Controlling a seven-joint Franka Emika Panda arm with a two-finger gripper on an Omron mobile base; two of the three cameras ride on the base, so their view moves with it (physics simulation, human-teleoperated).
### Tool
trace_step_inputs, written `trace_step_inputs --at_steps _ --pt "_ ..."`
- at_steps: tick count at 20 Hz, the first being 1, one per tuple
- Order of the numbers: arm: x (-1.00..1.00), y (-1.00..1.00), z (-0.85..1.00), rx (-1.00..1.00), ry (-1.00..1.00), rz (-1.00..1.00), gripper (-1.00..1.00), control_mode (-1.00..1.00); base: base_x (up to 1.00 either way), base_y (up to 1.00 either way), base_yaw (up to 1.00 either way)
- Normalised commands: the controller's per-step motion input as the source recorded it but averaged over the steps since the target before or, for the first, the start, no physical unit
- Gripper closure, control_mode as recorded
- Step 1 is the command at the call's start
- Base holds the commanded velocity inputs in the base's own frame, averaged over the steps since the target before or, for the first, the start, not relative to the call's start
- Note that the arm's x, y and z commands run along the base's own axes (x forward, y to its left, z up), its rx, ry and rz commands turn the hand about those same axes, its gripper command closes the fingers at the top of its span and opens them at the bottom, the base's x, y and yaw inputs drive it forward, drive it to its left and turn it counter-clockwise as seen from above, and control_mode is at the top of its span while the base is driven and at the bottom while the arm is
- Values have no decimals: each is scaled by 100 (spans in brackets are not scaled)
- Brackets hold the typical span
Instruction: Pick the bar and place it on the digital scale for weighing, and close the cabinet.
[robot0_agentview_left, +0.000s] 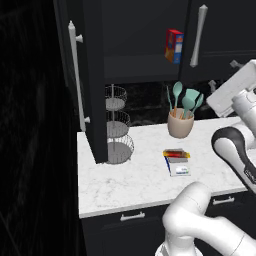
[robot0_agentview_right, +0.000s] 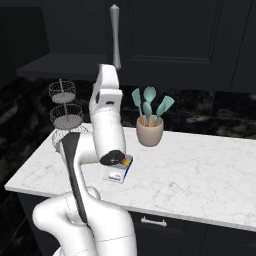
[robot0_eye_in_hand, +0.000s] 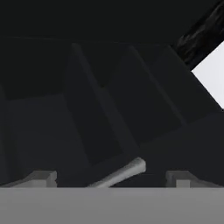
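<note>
Closing the cabinet (robot0_agentview_left: 95, 75) is the step in hand; bar (robot0_agentview_left: 176, 153) already lies on the digital scale (robot0_agentview_left: 177, 164).

Cabinet first: left door swung wide open, edge-on over the marble surface (robot0_agentview_left: 135, 180), its long silver handle (robot0_agentview_left: 76, 75) facing out; right door looks shut. Red, blue and yellow box (robot0_agentview_left: 174, 46) on the open shelf. Wire basket stand (robot0_agentview_left: 117, 125) sits just beside the open door's lower edge; utensil crock (robot0_agentview_left: 180, 122) behind the scale. Arm raised high to the right. Tool (robot0_eye_in_hand: 111, 178) released, fingertips (robot0_eye_in_hand: 41, 177) parted, nothing between them, looking at dark panels with a silver handle end just ahead. Next move, as I judge: get behind the open left door and push it shut, clear of the basket stand.
</note>
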Motion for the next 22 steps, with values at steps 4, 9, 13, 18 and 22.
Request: trace_step_inputs --at_steps 4,9,13,18,22 --pt "-100 84 21 -38 0 7 -100 -100 0 0 0" --pt "-100 12 50 -14 -4 11 -100 -100 0 0 0" --pt "-100 0 56 -6 13 16 -100 -100 0 0 0" --pt "-100 0 -12 -1 40 26 -100 -100 0 0 0" --pt "-100 3 -25 0 46 41 -100 -100 0 0 0"
